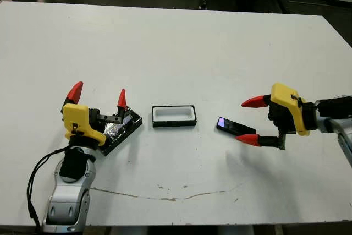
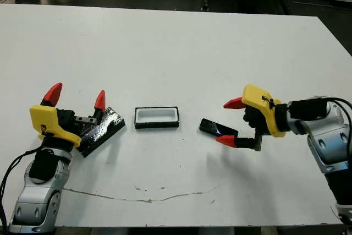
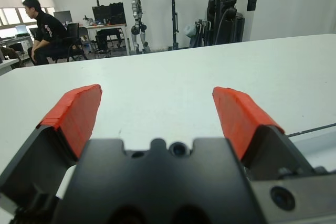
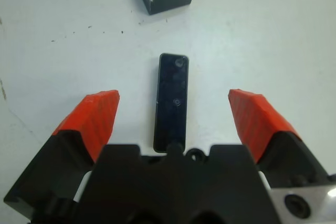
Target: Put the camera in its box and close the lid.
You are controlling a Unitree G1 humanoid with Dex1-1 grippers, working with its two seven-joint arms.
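The camera (image 1: 235, 127), a small flat black device with a bluish glint at its left end, lies on the white table right of centre. My right gripper (image 1: 248, 120) is open around its right end, one red finger on each side; the right wrist view shows the camera (image 4: 171, 99) lying lengthwise between the fingertips. The box (image 1: 174, 116), a shallow black tray with a white inside, sits open at the table's middle, left of the camera. The shiny lid (image 1: 120, 132) lies tilted at the left, partly under my left gripper (image 1: 99, 94), which is open and points forward across the table.
A thin crack line (image 1: 165, 193) runs across the table (image 1: 176, 48) near its front edge. Beyond the far edge are dark floor and equipment stands. In the left wrist view a person (image 3: 44, 27) sits far off at a desk.
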